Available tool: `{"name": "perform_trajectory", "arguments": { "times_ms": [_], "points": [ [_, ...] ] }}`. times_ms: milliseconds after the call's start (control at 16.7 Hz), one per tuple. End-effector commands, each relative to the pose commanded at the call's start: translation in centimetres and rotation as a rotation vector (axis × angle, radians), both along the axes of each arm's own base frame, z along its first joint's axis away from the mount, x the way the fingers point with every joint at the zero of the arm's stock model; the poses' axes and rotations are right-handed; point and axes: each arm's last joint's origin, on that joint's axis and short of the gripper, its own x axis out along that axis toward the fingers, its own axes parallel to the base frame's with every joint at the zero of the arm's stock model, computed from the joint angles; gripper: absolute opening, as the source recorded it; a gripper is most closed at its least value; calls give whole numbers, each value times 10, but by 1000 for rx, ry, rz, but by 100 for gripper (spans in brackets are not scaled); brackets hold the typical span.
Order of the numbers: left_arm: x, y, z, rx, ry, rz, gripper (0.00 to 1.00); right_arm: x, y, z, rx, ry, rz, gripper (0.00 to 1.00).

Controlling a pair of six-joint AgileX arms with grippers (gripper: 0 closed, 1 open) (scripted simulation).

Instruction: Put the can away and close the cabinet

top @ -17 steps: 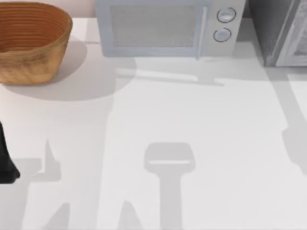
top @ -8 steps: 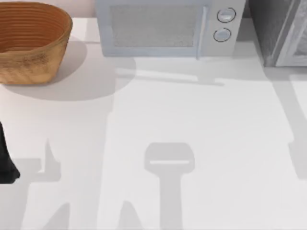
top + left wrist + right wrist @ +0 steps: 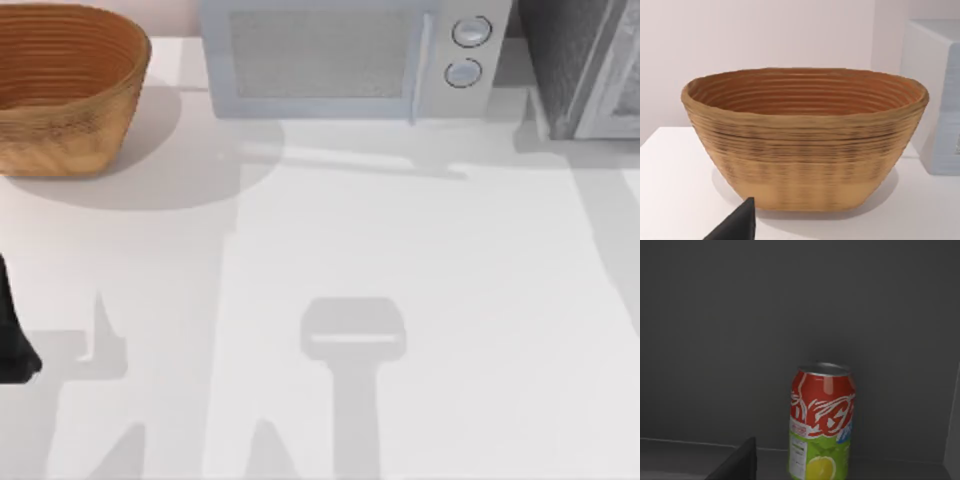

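White desk (image 3: 420, 260) stretches bare across the middle of the top view, crossed by arm shadows. Along its back edge stand a woven tan wicker basket (image 3: 65, 85) at the left, a pale grey microwave with two round knobs (image 3: 345, 60) in the centre, and the large grey cabinet with a dark speckled side and lighter framed door panel (image 3: 580, 65) at the right corner.

From my right wrist camera I look into a dim grey interior where the small red soda can with a silver top and a yellow-green band at its base (image 3: 822, 422) stands upright on the floor, close to the back wall. I judge this to be the cabinet's inside, so the can seems already stowed; it stands free, with nothing gripping it. One dark finger of the right pincer (image 3: 735, 462) shows beside the can, apart from it, and I cannot tell whether that pincer is released or clenched.

My left arm (image 3: 12, 330) sits parked at the desk's left edge, facing the basket, out of the way; its pincer's state I cannot tell either.

What remains, I reckon, is closing the door.
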Motion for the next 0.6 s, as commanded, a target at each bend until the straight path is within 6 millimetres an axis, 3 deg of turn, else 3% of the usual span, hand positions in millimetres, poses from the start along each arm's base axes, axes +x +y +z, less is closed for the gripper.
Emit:
{"name": "perform_trajectory", "arguments": {
  "times_ms": [120,300,600],
  "points": [
    [0,0,0,0,0,0,100,-30,-5,-46,-6,30,-2,100],
    [0,0,0,0,0,0,100,-66,-10,-134,-5,93,-8,100],
    [0,0,0,0,0,0,100,-98,-16,-273,20,156,-25,100]
  ]
}}
